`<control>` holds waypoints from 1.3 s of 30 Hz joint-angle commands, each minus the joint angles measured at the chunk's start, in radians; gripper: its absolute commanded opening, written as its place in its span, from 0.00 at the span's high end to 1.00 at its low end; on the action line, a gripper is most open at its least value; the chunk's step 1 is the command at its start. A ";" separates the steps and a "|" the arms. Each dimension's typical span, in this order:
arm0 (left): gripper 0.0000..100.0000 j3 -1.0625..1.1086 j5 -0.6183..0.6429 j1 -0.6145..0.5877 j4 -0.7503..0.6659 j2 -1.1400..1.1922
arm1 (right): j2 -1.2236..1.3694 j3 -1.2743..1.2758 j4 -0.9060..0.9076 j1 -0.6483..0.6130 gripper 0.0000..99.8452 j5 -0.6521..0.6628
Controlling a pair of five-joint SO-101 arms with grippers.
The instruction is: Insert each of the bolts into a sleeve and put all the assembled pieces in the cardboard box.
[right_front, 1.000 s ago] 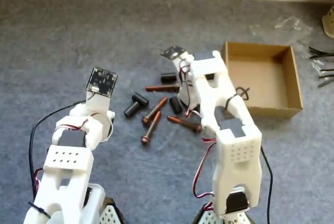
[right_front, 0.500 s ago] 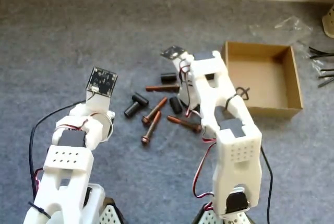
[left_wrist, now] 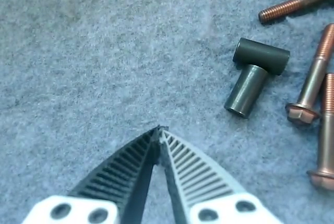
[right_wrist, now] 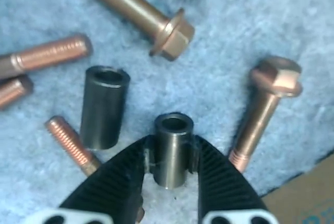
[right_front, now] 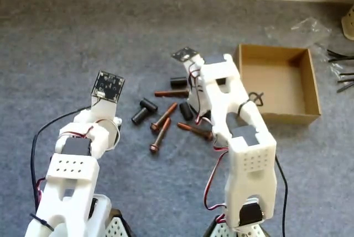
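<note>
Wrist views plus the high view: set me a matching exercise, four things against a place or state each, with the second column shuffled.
Things:
1. left hand
2. right hand
3. cardboard box
4. pair of sleeves

States:
A. lying in a T, touching each other
B. shut, holding nothing
C. standing on the carpet, open side up
D. part open around a sleeve

Pairs: 1-B; 2-D; 3-C; 4-A

No real shift of the right arm [right_front: 232,99].
</note>
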 commanded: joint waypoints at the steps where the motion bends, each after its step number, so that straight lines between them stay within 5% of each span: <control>1: 0.99 -0.002 0.006 -0.005 -0.020 0.007 | 0.012 0.013 -0.001 -0.028 0.92 -0.014; 25: 0.99 -0.001 0.005 -0.008 -0.020 0.008 | 0.012 -0.157 0.130 -0.022 1.00 -0.040; 34: 0.99 -0.001 0.005 -0.004 -0.020 0.008 | 0.012 -0.438 0.415 -0.016 1.00 -0.040; 39: 0.99 -0.007 0.006 0.016 -0.015 0.010 | -0.053 -0.529 0.423 -0.018 1.00 -0.040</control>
